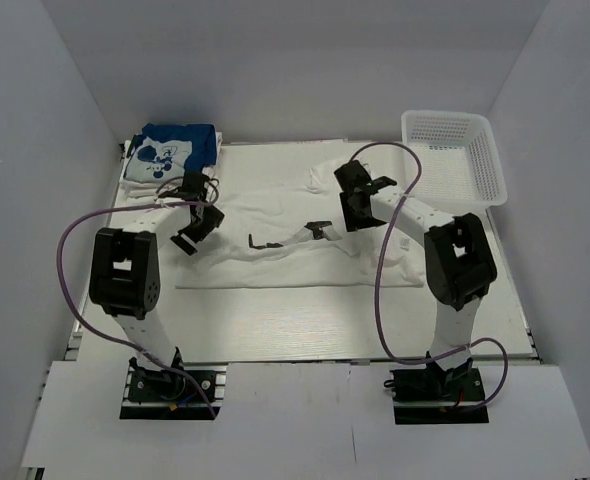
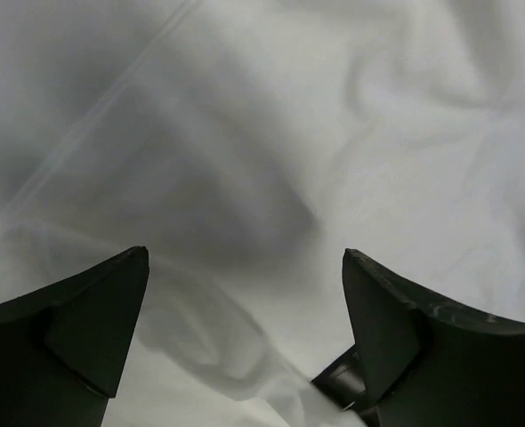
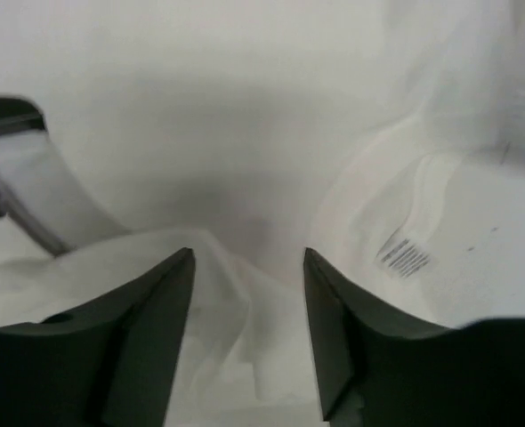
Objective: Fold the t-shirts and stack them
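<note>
Where the white flat bench (image 1: 275, 320) meets pale walls on its left, far and right sides, the open room is mostly the bare strip along its near edge, just beyond the arm bases. A white cloth t-shirt (image 1: 305, 255) with a black and grey print lies spread and rumpled across the middle of the bench. Its near hem runs fairly straight and its far right part is bunched.

The left tool (image 1: 195, 228) hangs over the shirt's left end with its black fingers (image 2: 84, 329) spread wide and only cloth below them. The right tool (image 1: 347, 205) sits low over the shirt's far right part. Its fingers (image 3: 147, 338) are apart, with a raised fold of cloth between them that they are not pinching. Just right of that fold a small grey printed label (image 3: 405, 256) shows on the cloth, too small to read.

A folded blue t-shirt with a white cartoon print (image 1: 175, 150) rests in the far left corner. It is well apart from a white plastic mesh basket (image 1: 455, 150) in the far right corner. Beside each arm loop purple cables (image 1: 380, 290).
</note>
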You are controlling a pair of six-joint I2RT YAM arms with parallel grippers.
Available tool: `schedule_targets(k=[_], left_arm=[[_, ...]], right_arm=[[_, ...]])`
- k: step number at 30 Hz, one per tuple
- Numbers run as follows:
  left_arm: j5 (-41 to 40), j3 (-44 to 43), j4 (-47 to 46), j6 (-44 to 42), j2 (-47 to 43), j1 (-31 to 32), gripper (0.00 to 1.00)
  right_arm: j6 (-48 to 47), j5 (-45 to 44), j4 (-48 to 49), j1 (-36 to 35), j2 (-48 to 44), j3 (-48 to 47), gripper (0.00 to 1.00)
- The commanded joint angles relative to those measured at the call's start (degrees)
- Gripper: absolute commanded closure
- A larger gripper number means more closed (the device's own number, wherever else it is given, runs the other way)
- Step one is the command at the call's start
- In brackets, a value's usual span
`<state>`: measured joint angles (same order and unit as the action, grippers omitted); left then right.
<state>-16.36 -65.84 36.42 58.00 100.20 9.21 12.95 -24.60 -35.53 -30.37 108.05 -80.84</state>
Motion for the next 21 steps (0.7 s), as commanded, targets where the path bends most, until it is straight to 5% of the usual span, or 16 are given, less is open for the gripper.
schedule_targets(k=[1,3,4,13,21], left_arm=[[-2.19,-5.87,2.41,-0.87,0.61,-1.39,0.00],[-2.79,-5.87,2.42,-2.54,-1.23,-1.39,0.00],[-2.80,-5.18,1.38,-2.54,-4.11,-1.39,0.00],[-0.17,5.72,-3.55,-11.67,-17.93,-0.34,0.00],[6.52,13.81,-4.08,-11.68,-16.62,-0.34,0.00]], right_arm=[[-0.56,-4.75,-1.30,0.75,1.20,-5.03,0.39],[-0.56,-4.14,0.62,0.58,-2.81,-2.76,0.13],[-0.56,-2.14,2.64,1.53,-4.32,0.30,0.10],[-2.05,11.40,11.52,-1.18,-20.32,21.32,0.10],[-4.42,4.93,16.98,-4.17,-18.06,24.33,0.10]])
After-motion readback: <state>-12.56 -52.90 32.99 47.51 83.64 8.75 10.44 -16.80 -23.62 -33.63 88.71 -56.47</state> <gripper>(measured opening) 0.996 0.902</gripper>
